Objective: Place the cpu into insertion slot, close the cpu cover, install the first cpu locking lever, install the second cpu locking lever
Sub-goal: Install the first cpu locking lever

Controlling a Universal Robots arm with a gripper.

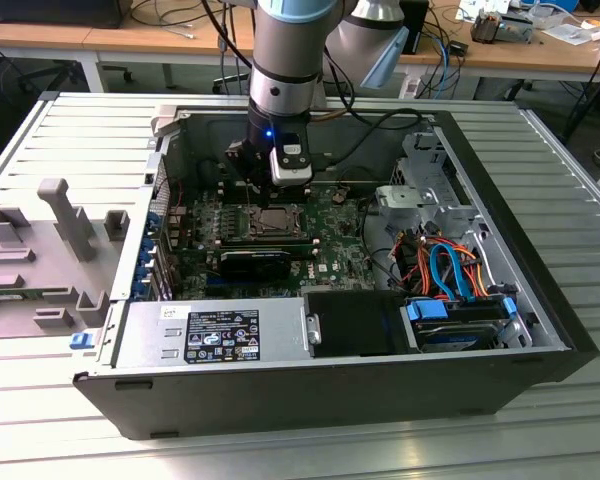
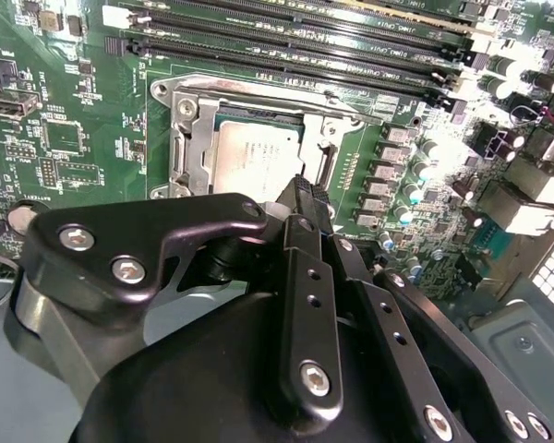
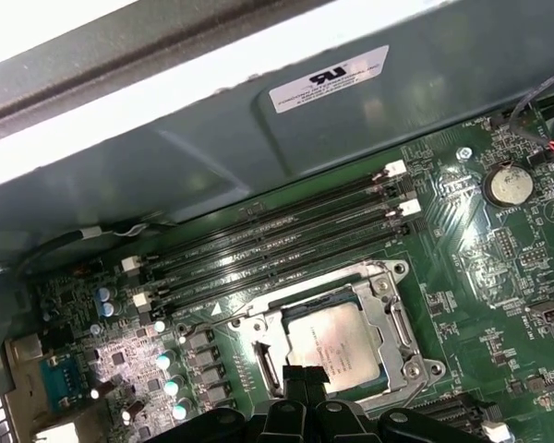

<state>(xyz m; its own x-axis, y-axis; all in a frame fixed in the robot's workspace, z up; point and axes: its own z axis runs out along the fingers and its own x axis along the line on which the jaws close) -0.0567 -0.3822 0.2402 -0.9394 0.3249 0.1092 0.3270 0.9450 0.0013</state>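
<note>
One insertion slot [image 3: 249, 328]: small square silver-rimmed socket on the green motherboard [image 3: 499, 258].
cpu [image 3: 337, 346]: small flat square silver-grey chip, seated inside the insertion slot.
cpu cover [image 3: 394, 318]: thin square silver metal frame plate, flat on the slot as far as I see, cpu showing through its window.
gripper [image 2: 305, 196]: black, two-fingered, tips drawn together at the slot's edge; they pinch nothing.
memory slots [image 3: 277, 245]: long narrow black strips, just beside the slot, across it from the gripper.
</note>
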